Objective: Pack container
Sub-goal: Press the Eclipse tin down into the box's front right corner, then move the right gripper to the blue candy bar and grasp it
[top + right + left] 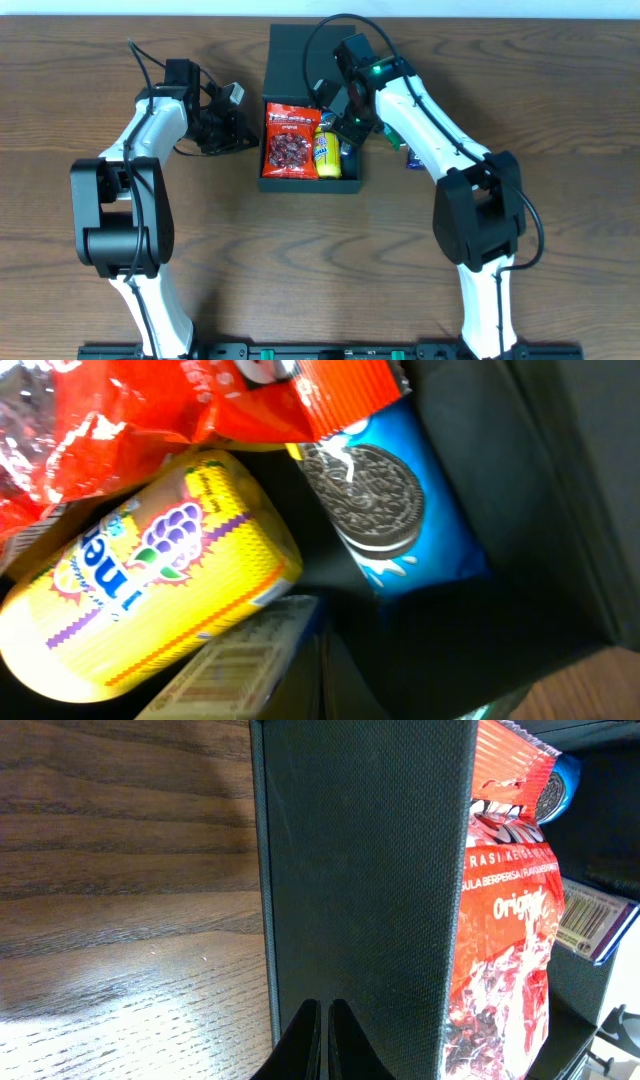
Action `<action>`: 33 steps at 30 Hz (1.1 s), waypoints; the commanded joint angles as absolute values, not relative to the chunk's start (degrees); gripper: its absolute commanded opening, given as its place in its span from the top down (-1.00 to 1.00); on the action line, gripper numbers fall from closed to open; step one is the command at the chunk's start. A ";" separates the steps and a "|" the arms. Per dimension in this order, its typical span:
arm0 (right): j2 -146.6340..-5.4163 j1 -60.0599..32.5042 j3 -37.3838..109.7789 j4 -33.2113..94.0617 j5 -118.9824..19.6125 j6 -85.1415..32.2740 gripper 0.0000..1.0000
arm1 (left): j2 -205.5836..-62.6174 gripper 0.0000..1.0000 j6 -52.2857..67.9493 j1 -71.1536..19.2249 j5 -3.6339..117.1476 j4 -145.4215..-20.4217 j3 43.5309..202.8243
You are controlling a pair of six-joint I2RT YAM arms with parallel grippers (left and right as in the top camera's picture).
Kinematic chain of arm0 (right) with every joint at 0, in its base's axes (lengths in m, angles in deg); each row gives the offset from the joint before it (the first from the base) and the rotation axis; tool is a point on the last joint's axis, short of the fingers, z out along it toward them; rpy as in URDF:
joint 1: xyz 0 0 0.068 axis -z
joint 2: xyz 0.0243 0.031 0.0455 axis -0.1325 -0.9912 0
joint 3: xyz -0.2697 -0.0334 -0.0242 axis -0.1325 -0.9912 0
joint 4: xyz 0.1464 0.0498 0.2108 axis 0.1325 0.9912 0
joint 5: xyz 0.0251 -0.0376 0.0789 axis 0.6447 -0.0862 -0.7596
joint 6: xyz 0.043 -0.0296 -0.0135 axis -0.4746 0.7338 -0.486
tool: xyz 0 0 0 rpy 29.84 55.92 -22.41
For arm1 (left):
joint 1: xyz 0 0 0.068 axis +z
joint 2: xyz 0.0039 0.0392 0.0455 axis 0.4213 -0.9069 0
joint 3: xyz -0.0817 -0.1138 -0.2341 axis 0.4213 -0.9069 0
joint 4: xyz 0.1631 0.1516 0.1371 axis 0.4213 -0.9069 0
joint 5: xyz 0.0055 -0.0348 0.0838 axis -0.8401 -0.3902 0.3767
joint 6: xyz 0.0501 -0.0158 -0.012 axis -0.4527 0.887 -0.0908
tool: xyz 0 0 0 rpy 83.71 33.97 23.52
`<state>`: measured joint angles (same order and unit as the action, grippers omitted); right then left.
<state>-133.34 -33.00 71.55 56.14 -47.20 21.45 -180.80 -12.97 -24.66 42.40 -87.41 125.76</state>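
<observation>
Overhead: the dark box (308, 182) sits on the wooden table (560, 100) in the upper middle of the frame, open, with its lid (298, 60) folded back toward the top edge. Inside, a red packet (289, 140) fills the left part and a yellow packet (327, 152) lies just right of it, touching. The left gripper (240, 128) is at the outside of the box's left wall. The right gripper (346, 126) reaches into the box's right part, above the yellow packet. From here I cannot tell how its fingers stand. A small blue item (413, 158) lies on the table right of the box, partly under the right arm.

Left wrist: the box's textured dark wall fills the middle of the frame, with bare wood to its left. The fingertips (306, 1035) at the bottom edge are pressed together with nothing between them, right at that wall. Beyond the wall are the red packet, a blue cookie packet (563, 782) at upper right and a barcoded packet (592, 918) at right.

Right wrist: a close view inside the box. The yellow packet is at lower left, the red one is across the top, the blue cookie packet is at centre right and the barcoded one is at the bottom. The fingers are not clear here, so I cannot tell their state.
</observation>
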 commanded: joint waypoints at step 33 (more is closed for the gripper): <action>-128.12 -34.51 72.47 60.42 -51.01 18.74 0.97 | -181.21 0.88 -12.72 -24.84 42.57 -87.22 125.39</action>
